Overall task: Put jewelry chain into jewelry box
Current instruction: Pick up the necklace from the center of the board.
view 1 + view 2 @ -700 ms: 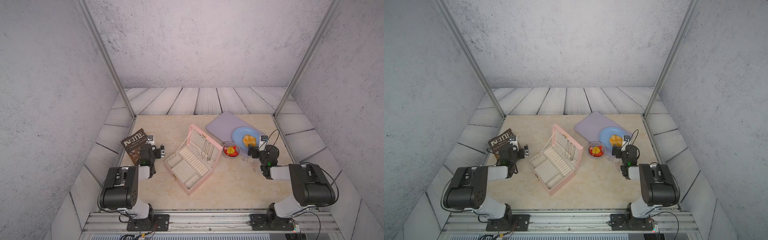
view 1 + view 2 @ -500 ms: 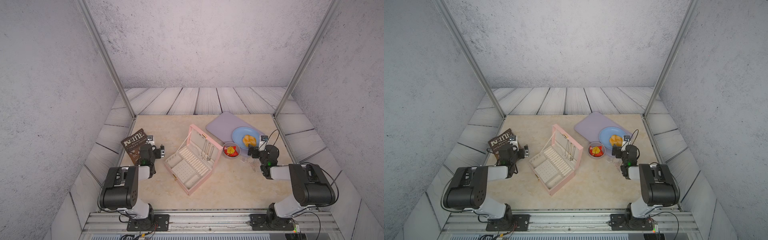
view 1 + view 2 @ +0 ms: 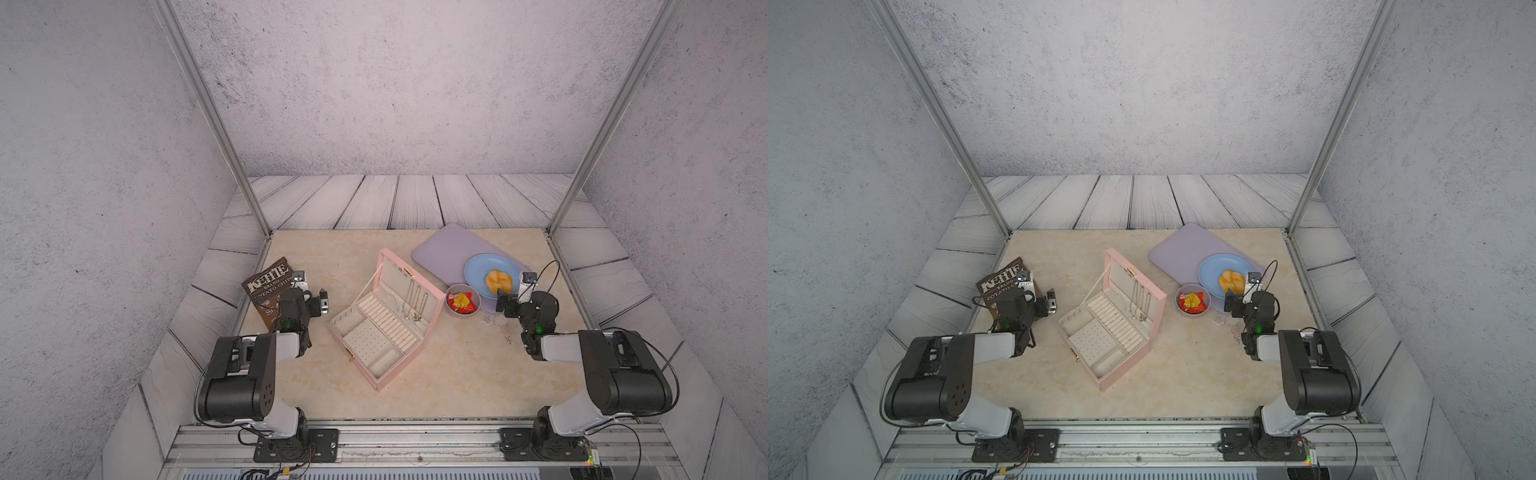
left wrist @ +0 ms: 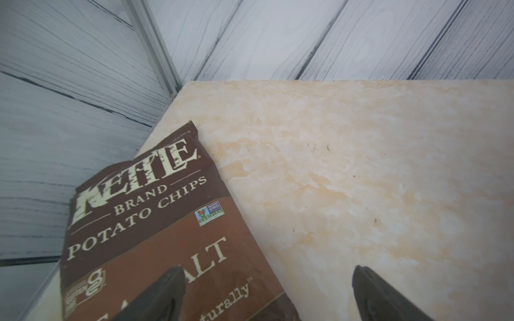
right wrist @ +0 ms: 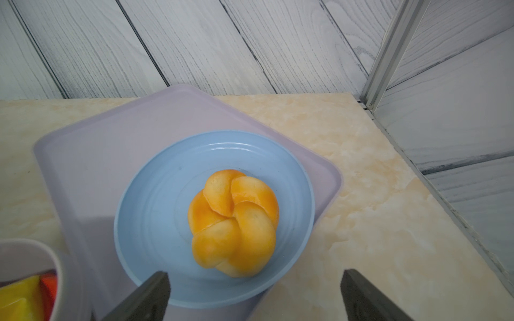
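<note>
- Both pincers spread wide, empty: L gripper (image 4: 267, 273) by chip bag (image 4: 144, 222), R gripper (image 5: 254, 276) facing blue plate (image 5: 155, 200).
- Jewelry chain (image 3: 494, 326) faint on tabletop, betw bowl (image 3: 465, 313) & R arm.
- R: pinch low, lift slow.
- Jewelry box (image 3: 405, 365) open; bare table betw; mind upright lid.

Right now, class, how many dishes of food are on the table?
2: a blue plate with a bun on the tray; a grey bowl of snack packets beside it. None seems hidden.
</note>
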